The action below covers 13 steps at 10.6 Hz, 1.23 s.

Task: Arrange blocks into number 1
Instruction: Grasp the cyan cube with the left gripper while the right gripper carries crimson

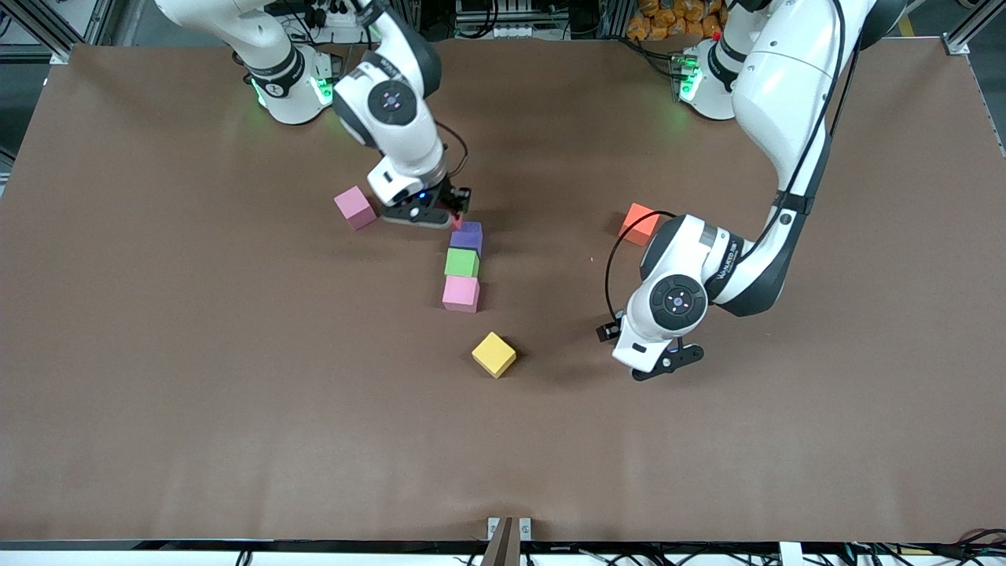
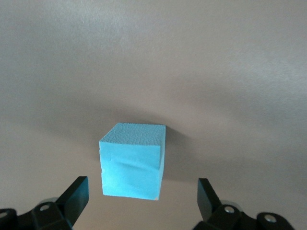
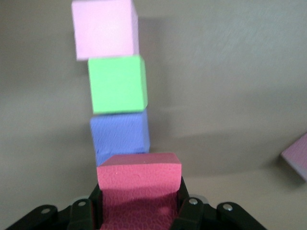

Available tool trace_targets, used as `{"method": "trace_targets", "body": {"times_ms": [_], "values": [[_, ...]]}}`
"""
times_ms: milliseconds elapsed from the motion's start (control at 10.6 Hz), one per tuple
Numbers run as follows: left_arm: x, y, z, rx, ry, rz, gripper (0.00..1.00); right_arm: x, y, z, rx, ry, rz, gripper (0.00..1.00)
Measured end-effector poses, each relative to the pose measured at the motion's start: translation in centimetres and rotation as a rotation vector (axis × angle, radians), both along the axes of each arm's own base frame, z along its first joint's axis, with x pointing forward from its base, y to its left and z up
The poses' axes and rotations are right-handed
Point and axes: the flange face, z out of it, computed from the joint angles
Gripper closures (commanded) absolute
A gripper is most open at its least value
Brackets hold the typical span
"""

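The right gripper (image 3: 139, 211), clenched on a red block (image 3: 139, 184), hangs at the purple block (image 1: 468, 236) that heads a row with the green block (image 1: 462, 262) and a pink block (image 1: 460, 293). Lowering it flush looks next; bare table (image 1: 196, 377) flanks the row. The left gripper (image 2: 144, 199), fingers spread, frames a blue block (image 2: 133, 160), seemingly untouched.

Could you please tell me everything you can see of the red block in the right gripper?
The red block is a small matte foam cube with a pebbled face. It is clamped between the black fingers of the right gripper, at the end of the row farthest from the front camera, next to the purple block; whether they touch is unclear. In the front view the gripper hides nearly all of it.
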Motion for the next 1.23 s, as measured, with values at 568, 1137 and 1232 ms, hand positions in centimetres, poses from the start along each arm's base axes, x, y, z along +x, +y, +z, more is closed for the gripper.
{"method": "trace_targets", "body": {"times_ms": [568,1137,1232], "values": [[-0.8,1.6,-3.0,0.008,0.025,0.016,0.00,-6.7,3.6,-2.1,-0.036,0.039,0.089,0.52],[-1.5,1.5,-5.7,0.001,0.032,0.012,0.00,-3.8,4.9,-5.1,-0.018,0.052,0.076,0.52],[-1.5,1.5,-6.0,0.000,0.033,0.012,0.52,-3.1,5.0,-5.4,-0.027,0.037,0.093,0.52]]}}
